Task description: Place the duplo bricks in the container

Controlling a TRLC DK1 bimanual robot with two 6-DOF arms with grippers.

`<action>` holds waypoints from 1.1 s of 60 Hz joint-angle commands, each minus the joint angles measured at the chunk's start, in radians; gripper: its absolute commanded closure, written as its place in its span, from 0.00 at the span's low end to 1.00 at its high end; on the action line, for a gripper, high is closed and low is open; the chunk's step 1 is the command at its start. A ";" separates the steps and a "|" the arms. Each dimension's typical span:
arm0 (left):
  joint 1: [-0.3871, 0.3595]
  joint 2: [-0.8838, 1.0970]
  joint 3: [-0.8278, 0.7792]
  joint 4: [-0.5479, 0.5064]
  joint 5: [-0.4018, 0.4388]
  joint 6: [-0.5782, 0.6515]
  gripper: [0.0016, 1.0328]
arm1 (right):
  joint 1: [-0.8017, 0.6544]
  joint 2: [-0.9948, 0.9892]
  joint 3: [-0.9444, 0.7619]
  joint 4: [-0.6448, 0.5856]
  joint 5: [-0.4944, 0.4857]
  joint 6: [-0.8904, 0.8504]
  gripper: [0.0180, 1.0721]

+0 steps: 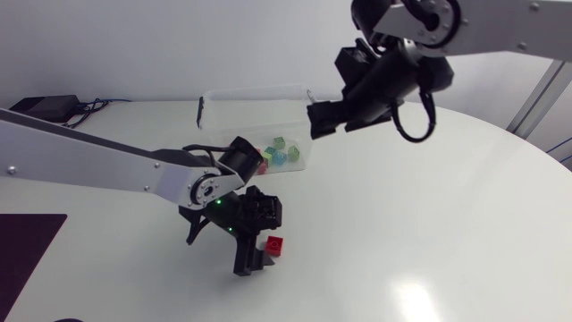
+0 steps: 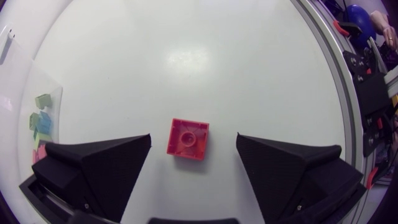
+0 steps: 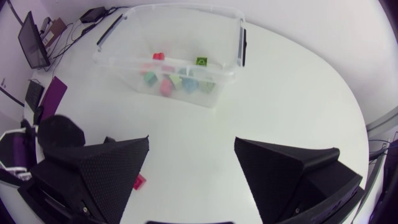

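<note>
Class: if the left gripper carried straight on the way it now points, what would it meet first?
The left gripper would probably meet the red duplo brick first: it lies on the table between the open fingers, touching neither. Depth is unclear.

Right gripper (image 3: 191,177) with fingers spread wide above white table (image 3: 298,93), clear container (image 3: 124,65) ahead at eleven o'clock holding green, pink, red and blue duplo bricks (image 3: 166,87), lone red brick (image 3: 139,182) at seven o'clock just beside one finger, left arm (image 3: 59,132) beyond it
</note>
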 commanded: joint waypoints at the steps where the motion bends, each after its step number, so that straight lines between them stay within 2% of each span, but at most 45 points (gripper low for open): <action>1: -0.015 0.055 0.046 -0.047 0.000 0.030 0.27 | -0.014 -0.093 -0.149 0.026 -0.017 -0.015 0.05; 2: -0.018 0.058 0.052 -0.056 0.000 0.030 0.34 | -0.016 -0.110 -0.173 0.032 -0.020 -0.016 0.05; 5: -0.023 0.069 0.056 -0.062 0.002 0.029 0.61 | -0.020 -0.165 -0.253 0.052 -0.021 -0.015 0.05; 7: -0.026 0.070 0.060 -0.062 0.002 0.029 0.75 | -0.022 -0.191 -0.294 0.062 -0.024 -0.015 0.05; 18: -0.040 0.067 0.063 -0.093 -0.012 -0.001 0.77 | -0.046 -0.294 -0.451 0.111 -0.041 -0.013 0.05; 26: -0.015 -0.025 0.072 -0.152 -0.020 -0.022 0.78 | -0.053 -0.348 -0.517 0.127 -0.041 -0.013 0.05; 38: 0.060 -0.197 0.112 -0.165 -0.018 -0.102 0.78 | -0.066 -0.411 -0.607 0.185 -0.041 -0.015 0.05; 49: 0.138 -0.243 0.195 -0.159 -0.015 -0.177 0.78 | -0.066 -0.475 -0.684 0.233 -0.041 -0.022 0.05; 56: 0.176 -0.238 0.248 -0.096 -0.015 -0.254 0.77 | -0.062 -0.521 -0.726 0.259 -0.040 -0.029 0.05; 61: 0.207 -0.218 0.285 -0.007 -0.024 -0.343 0.77 | -0.054 -0.561 -0.752 0.273 -0.029 -0.025 0.05; 66: 0.219 -0.183 0.330 0.055 -0.084 -0.401 0.77 | -0.050 -0.612 -0.778 0.296 -0.004 -0.032 0.05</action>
